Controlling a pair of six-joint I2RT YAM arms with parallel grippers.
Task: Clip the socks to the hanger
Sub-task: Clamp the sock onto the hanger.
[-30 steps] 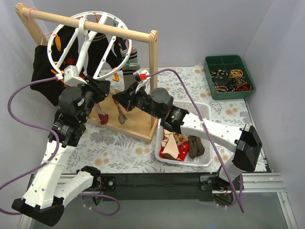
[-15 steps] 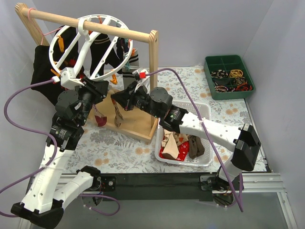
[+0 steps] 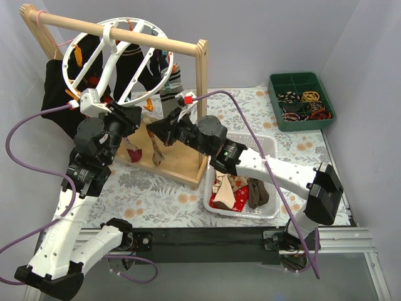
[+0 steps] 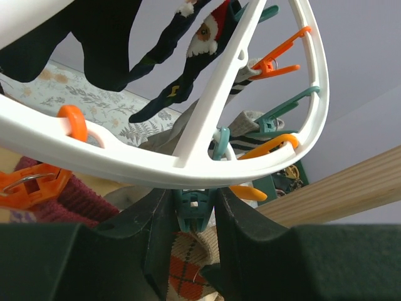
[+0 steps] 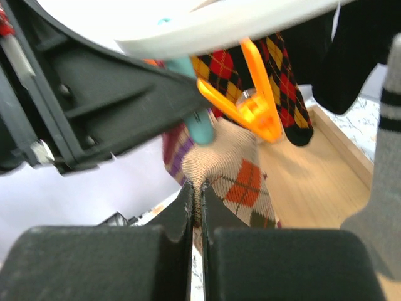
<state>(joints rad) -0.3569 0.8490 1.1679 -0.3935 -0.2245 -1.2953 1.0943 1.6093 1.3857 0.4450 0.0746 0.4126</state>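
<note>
The white ring hanger (image 3: 119, 63) hangs from the wooden rail. My left gripper (image 3: 133, 117) is shut on a teal clothespin (image 4: 194, 210) under the ring's rim (image 4: 156, 169). My right gripper (image 3: 156, 130) is shut on the cuff of the tan diamond-patterned sock (image 5: 241, 172) and holds it just below that teal clothespin (image 5: 197, 128). The sock hangs down (image 3: 158, 152) beside a maroon striped sock (image 3: 133, 153). An orange clothespin (image 5: 257, 106) dangles close by. Dark socks hang clipped on the far side of the ring (image 4: 169, 37).
A clear basket (image 3: 272, 141) at the right holds beige, red and dark brown socks (image 3: 241, 191). A green tray (image 3: 276, 100) of small items stands at the back right. The wooden stand's post (image 3: 202, 75) and base (image 3: 182, 162) are beside both grippers. A black garment (image 3: 56, 100) hangs at left.
The left gripper has moved a little sideways, and the ring is about where it was. The right gripper has stayed in place, holding the tan sock.
</note>
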